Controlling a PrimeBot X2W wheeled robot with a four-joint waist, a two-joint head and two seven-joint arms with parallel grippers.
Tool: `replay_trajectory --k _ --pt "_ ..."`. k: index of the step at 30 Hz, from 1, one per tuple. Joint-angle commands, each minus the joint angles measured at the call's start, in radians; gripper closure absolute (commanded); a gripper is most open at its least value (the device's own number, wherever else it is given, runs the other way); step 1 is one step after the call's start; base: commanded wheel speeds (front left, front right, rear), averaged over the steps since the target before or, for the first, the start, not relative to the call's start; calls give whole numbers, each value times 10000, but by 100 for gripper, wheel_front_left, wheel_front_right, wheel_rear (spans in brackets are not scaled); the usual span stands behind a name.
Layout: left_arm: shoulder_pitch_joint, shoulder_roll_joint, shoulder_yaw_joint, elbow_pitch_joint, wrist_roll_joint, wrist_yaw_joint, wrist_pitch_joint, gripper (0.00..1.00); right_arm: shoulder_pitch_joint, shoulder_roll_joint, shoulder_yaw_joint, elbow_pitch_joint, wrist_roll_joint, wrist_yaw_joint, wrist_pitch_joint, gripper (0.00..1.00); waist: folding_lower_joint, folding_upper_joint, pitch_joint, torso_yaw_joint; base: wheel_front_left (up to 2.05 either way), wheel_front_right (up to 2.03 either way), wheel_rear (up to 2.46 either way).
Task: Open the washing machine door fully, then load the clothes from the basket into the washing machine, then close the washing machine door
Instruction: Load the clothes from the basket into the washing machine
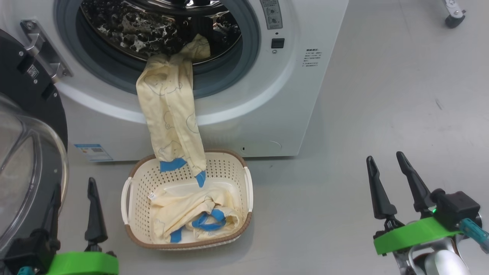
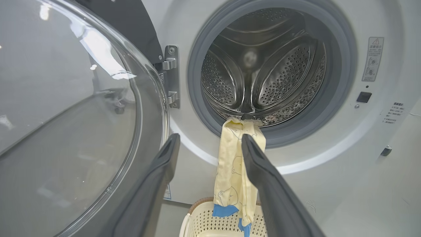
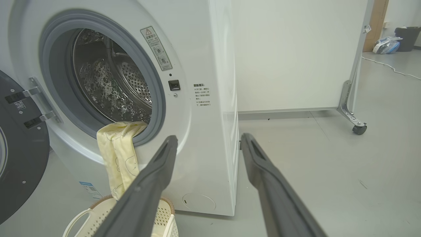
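Now proceed with loading. Confirm washing machine door [image 1: 26, 160] swung clear at the left of washing machine [image 1: 267, 114]. Note one yellow garment [image 1: 172, 114] draped from the drum [image 1: 153, 26] lip over the gasket [image 1: 214, 82] down into the basket [image 1: 225, 168], with remaining clothes [image 1: 191, 214] bunched on the basket bottom. Observe left gripper [image 1: 74, 183] and right gripper [image 1: 384, 156] low and apart from the cloth, fingers spread wide, holding nothing. Grasp the hanging garment low, near its blue cuffs [image 1: 174, 165], lift above the gasket and push deep into the drum. Avoid leaving cloth across the gasket, likely to block closing.
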Motion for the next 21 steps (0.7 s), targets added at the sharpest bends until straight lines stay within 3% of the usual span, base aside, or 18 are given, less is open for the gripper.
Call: replay_trajectory --k 1,13,21 --pt "-147 212 485 -373 104 115 -124 0 -151 -181 232 -300 -82 35 -63 0 1 -1 14 -10 0 0 0" --pt "589 -175 847 -485 301 10 -141 0 -237 -164 181 -259 -60 35 -63 0 1 -1 120 -64 0 0 0" --pt "-434 -338 782 -111 140 -379 -142 0 -518 -182 196 -384 -5 35 -63 0 1 -1 665 -142 0 0 0"
